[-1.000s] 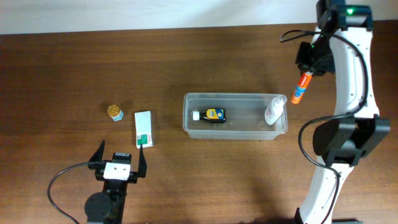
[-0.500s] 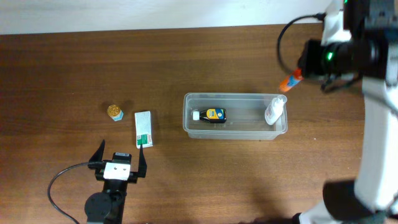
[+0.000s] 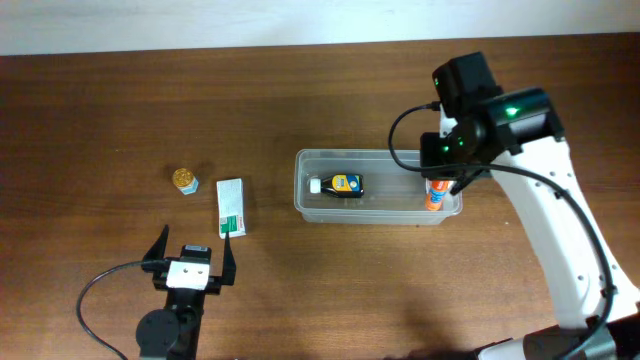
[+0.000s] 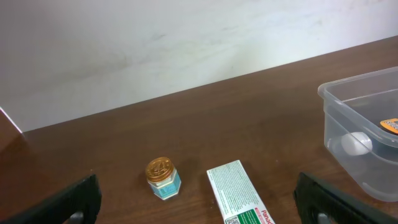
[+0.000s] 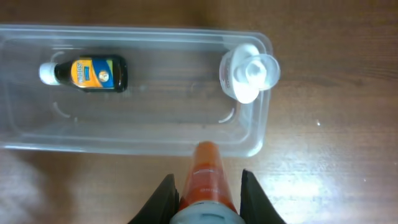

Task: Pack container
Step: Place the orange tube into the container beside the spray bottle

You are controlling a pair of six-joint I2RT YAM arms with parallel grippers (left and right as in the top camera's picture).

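The container (image 3: pixel 370 153) is a clear bin in the middle of the table. Inside lie a dark bottle with a yellow label (image 3: pixel 343 184) and, at the right end, a white bottle (image 5: pixel 249 74). My right gripper (image 3: pixel 440 178) hangs over that right end, shut on an orange tube (image 3: pixel 434 196). In the right wrist view the orange tube (image 5: pixel 205 174) points down between my fingers (image 5: pixel 206 180), its tip over the container's near wall (image 5: pixel 124 149). My left gripper (image 3: pixel 192 255) rests open near the front left, holding nothing.
A green-and-white box (image 3: pixel 231 207) and a small gold-lidded jar (image 3: pixel 185 180) lie on the table left of the container, just ahead of the left gripper (image 4: pixel 199 205). The box (image 4: pixel 239 193) and jar (image 4: pixel 163 178) sit between its fingers' line of sight.
The right arm has swung in from beyond the container's far right corner to over its right end, carrying the orange tube. The left arm has not moved.
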